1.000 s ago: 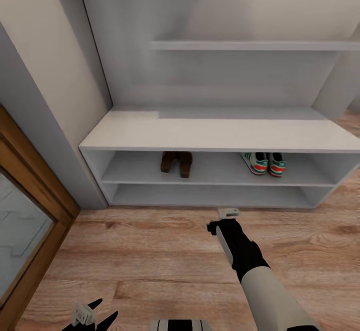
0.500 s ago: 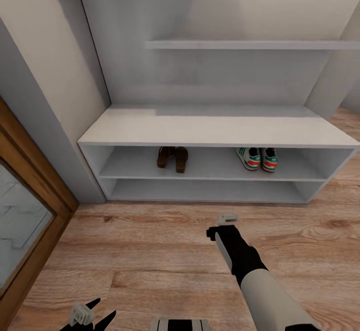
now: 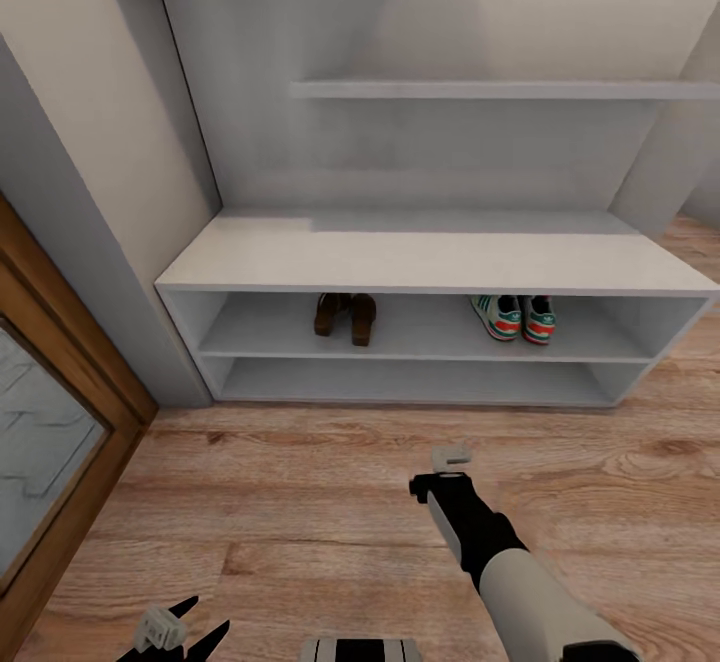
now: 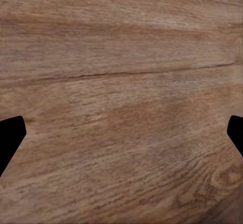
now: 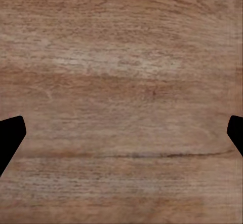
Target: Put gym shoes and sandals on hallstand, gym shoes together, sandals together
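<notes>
- The hallstand [image 3: 430, 260] stands against the pale wall: a long low bench with two open shelves under it and a wall shelf [image 3: 500, 90] higher up.
- The two sandals [image 3: 345, 316] sit on the upper open shelf, towards its left half, side by side and touching or very nearly so (the gap is too small to judge), heels facing outward.
- The two gym shoes [image 3: 513, 317] sit on the same shelf, towards its right half, close beside each other, heels with red-orange patches facing outward; they are well apart from the sandals.
- The lower open shelf lies below them, and the corridor floor [image 3: 300, 502] of wood planks spreads in front of the rack.
- The right gripper [image 3: 440, 470] hangs over the floor in front of the rack, on the end of a black and white arm [image 3: 520, 582]; in the head view its fingers are hidden by the wrist.
- In the right wrist view its fingertips [image 5: 10, 135] show as dark tips at opposite edges of the picture, spread wide, with only floor planks between them; they hold nothing and touch nothing.
- The left gripper [image 3: 200, 632] is low at the lower left of the head view, dark fingers pointing up and apart.
- In the left wrist view its fingertips [image 4: 10, 138] are likewise spread wide over bare planks, empty.
- A wood-framed door [image 3: 60, 422] stands at the left.
</notes>
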